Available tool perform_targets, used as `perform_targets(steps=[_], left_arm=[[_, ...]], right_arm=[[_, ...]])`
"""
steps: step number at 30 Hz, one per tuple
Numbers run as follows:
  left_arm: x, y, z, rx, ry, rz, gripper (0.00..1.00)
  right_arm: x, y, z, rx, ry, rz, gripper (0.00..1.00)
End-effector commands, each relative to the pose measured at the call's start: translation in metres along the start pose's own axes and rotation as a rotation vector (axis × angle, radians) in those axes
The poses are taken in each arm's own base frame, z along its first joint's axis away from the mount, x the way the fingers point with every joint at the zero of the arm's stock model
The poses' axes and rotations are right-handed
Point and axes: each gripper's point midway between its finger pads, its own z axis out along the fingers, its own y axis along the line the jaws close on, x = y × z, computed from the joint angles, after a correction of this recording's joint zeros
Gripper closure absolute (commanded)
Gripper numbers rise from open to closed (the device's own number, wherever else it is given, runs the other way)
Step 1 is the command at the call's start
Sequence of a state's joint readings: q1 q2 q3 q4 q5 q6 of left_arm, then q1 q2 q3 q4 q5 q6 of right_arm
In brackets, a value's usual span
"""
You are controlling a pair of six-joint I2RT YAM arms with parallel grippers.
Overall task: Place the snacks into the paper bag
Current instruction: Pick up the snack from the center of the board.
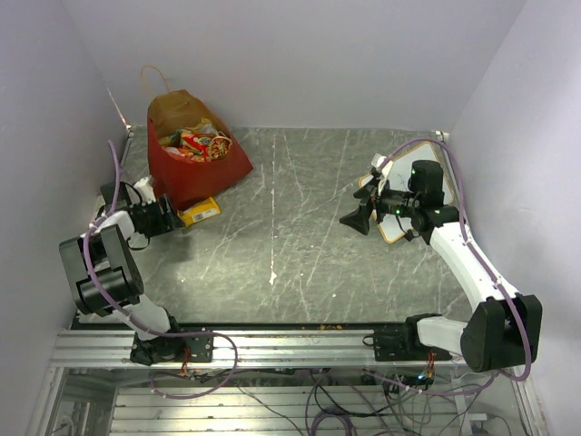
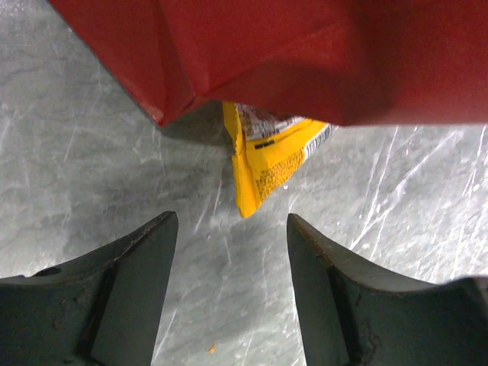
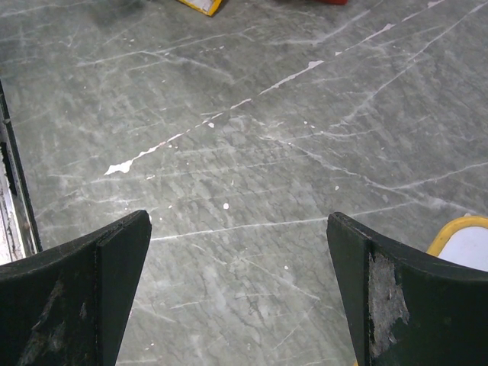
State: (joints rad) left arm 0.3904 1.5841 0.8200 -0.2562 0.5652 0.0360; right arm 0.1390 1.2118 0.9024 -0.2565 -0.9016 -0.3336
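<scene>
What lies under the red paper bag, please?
One orange-yellow packet sticks out from under the red paper bag. The packet's far end is covered by the bag. Whether anything else lies beneath the bag cannot be seen.

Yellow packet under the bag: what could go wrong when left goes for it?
1. The yellow packet is partly tucked under the red paper bag; pulling it may drag or tip the bag, spilling the snacks inside.
2. The open left gripper might pinch the bag's bottom edge instead.
</scene>
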Motion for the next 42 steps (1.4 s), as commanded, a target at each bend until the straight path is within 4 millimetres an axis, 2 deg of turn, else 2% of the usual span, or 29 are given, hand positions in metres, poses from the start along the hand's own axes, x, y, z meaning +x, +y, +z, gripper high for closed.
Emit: perform_targets(steps=[1, 5, 11, 18, 25, 32, 37, 42], left_arm=[[-0.017, -0.002, 0.01, 0.051, -0.052, -0.051, 0.31], [-0.013, -0.002, 0.021, 0.076, -0.043, -0.101, 0.33], [-0.008, -0.002, 0.032, 0.113, -0.018, -0.147, 0.43], [-0.001, -0.005, 0.035, 0.147, 0.01, -0.165, 0.54], [-0.002, -0.009, 0.036, 0.191, 0.02, -0.175, 0.68], [-0.012, -0.012, 0.026, 0.22, 0.01, -0.131, 0.81], [-0.017, -0.018, 0.011, 0.233, 0.021, -0.036, 0.92], [-0.01, -0.028, -0.013, 0.249, 0.091, 0.069, 0.93]], right_arm=[[0.004, -0.001, 0.0, -0.003, -0.002, 0.001, 0.0], [0.005, 0.001, 0.002, -0.017, -0.004, 0.007, 0.0], [0.006, 0.001, 0.002, -0.023, -0.004, 0.013, 0.0], [0.006, 0.001, 0.002, -0.018, -0.004, 0.006, 0.0], [0.007, 0.0, 0.002, -0.016, 0.0, 0.01, 0.0], [0.009, -0.002, 0.002, -0.007, 0.006, 0.006, 0.0], [0.009, -0.002, 0.002, -0.005, 0.007, 0.005, 0.0], [0.009, -0.003, 0.002, -0.004, 0.009, 0.002, 0.0]])
